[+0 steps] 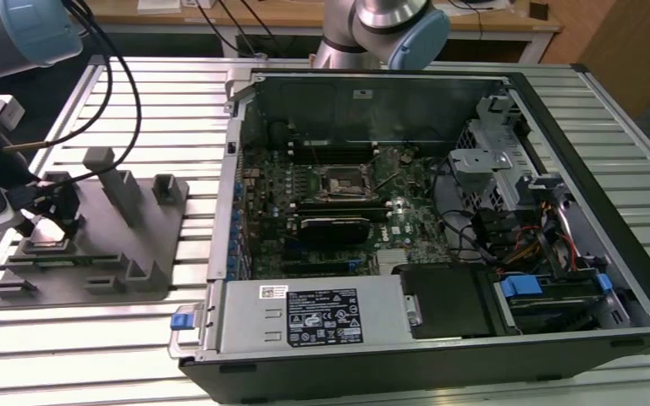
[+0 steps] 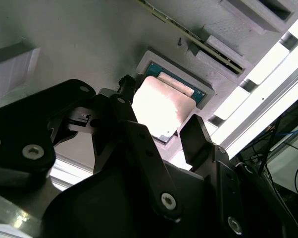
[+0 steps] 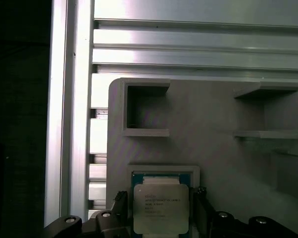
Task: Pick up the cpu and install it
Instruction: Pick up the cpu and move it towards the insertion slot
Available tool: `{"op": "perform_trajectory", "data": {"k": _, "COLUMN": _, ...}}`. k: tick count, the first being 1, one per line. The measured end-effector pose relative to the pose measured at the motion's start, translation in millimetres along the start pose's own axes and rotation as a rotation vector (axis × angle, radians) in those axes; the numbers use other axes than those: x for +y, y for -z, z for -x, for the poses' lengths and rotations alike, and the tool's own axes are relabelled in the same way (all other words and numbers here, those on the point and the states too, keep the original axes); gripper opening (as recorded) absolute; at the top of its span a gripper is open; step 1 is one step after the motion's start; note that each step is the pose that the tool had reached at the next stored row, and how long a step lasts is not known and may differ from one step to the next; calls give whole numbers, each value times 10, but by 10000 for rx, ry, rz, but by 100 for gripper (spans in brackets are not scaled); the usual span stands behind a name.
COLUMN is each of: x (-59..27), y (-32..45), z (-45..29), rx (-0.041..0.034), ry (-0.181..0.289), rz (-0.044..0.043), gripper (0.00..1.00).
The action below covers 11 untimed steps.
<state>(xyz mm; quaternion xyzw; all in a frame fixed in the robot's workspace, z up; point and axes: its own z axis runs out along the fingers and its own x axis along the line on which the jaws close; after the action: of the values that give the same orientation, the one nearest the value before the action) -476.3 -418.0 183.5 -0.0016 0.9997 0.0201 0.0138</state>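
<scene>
— Which step is the arm on?

— The pick-up. At the exterior view's left, the gripper (image 1: 54, 227) hangs low over the grey tray (image 1: 133, 254). In both wrist views its fingers (image 2: 196, 136) stand spread, one on either side of the cpu (image 3: 161, 208), which lies flat in its recess in the tray.

— Are they touching it?

— Probably not. Slim gaps seem to show at each edge, though glare on the chip makes that uncertain.

— What does the grasp need?

— By the look of it, an even squeeze on opposite edges, then a level lift. Further right, the socket (image 1: 340, 182) sits inside the open computer case (image 1: 393, 101), well apart from the tray.
</scene>
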Motion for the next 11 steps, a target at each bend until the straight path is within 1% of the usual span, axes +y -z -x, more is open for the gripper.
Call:
{"op": "perform_trajectory", "data": {"k": 5, "x": 0, "y": 0, "z": 0, "rx": 0, "ry": 0, "rz": 0, "gripper": 64}}
{"op": "perform_trajectory", "data": {"k": 7, "x": 0, "y": 0, "z": 0, "rx": 1, "ry": 0, "rz": -1, "gripper": 62}}
{"op": "perform_trajectory", "data": {"k": 8, "x": 0, "y": 0, "z": 0, "rx": 2, "ry": 0, "rz": -1, "gripper": 56}}
{"op": "perform_trajectory", "data": {"k": 9, "x": 0, "y": 0, "z": 0, "rx": 1, "ry": 0, "rz": -1, "gripper": 54}}
{"op": "perform_trajectory", "data": {"k": 11, "x": 0, "y": -1, "z": 0, "rx": 0, "ry": 0, "rz": 0, "gripper": 54}}
